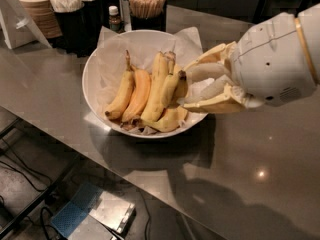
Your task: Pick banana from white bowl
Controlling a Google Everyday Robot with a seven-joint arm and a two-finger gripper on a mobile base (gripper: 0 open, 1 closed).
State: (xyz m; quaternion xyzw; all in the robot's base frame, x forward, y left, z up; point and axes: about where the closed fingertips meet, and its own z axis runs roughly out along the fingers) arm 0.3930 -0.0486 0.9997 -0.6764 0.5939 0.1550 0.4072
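The white bowl (97, 66), lined with crinkled white paper, stands on the grey counter and holds several yellow bananas (150, 91). One banana is more orange (138, 91). A short banana with a dark tip (172, 86) lies at the right side of the bunch. My gripper (186, 86) reaches in over the bowl's right rim, its large white wrist to the right. Its pale fingers (207, 58) are spread apart, one above and one below the short banana's right end. They do not close on it. I cannot tell if they touch it.
Dark cups of wooden sticks (146, 4) and white items (75, 4), a small bottle (115, 16) and a stack of brown paper items (37, 9) stand behind the bowl. The counter's front edge runs diagonally at lower left; floor, cables and a flat box (92, 211) lie below.
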